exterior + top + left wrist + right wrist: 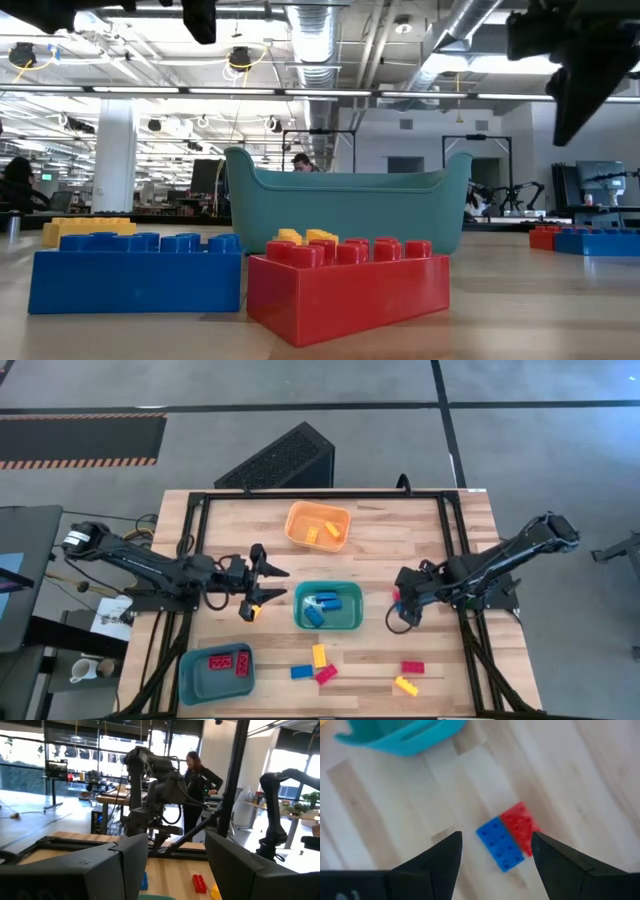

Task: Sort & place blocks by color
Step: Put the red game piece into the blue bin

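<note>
My right gripper (401, 609) is open and points down just right of the teal bin (328, 607). In the right wrist view a blue block (500, 845) joined to a red block (520, 825) lies flat on the table below my right gripper (496, 836), in the gap between the fingers, which stand clear of it. My left gripper (279, 582) hangs open and empty left of the teal bin, held level and facing the right arm; my left gripper (175, 837) has nothing between its fingers. Loose yellow (319, 655), blue (301, 672) and red (326, 674) blocks lie near the table's near edge.
The orange bin (318, 525) holds yellow blocks, the teal bin blue ones, and the blue bin (216, 670) red ones. Another red block (412, 667) and a yellow one (405, 685) lie on the near right. A person (197, 775) stands beyond the table.
</note>
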Motion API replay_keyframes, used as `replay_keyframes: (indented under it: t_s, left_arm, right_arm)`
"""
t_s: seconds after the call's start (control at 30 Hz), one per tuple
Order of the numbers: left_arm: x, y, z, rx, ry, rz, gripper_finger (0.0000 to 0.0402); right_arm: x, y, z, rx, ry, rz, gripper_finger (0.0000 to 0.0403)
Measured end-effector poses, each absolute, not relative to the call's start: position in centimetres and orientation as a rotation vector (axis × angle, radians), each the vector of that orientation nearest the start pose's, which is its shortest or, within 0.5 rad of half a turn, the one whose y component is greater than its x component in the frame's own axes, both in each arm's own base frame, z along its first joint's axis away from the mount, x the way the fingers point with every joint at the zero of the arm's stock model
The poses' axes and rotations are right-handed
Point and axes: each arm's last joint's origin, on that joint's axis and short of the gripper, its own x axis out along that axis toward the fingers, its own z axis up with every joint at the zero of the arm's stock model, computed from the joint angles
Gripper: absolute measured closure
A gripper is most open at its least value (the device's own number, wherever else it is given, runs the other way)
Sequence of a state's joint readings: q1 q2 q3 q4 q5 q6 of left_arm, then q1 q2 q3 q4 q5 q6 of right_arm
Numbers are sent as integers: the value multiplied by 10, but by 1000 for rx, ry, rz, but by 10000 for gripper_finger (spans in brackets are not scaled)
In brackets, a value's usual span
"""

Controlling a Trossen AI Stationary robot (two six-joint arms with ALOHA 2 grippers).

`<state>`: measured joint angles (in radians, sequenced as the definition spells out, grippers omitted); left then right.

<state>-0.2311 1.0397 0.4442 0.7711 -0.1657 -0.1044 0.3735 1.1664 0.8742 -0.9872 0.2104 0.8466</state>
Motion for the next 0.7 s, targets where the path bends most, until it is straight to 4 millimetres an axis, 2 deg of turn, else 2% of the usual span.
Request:
replay_keyframes:
  t_s: [0.27, 0.4, 0.53, 0.7]
  left_arm:
    - [213, -47, 261, -134, -176, -77, 217]
    - [213, -47, 261, -134, -176, -77, 217]
    - [213, -47, 261, -135, -175, -77, 217]
    - [213, -47, 261, -153, -174, -79, 217]
  right_arm:
    - [174, 93, 241, 444, 1166, -342, 143]
    - [173, 113, 239, 525, 1101, -260, 143]
    - [170, 134, 224, 486, 1144, -227, 143]
    - [169, 166, 193, 368, 1261, -195, 143]
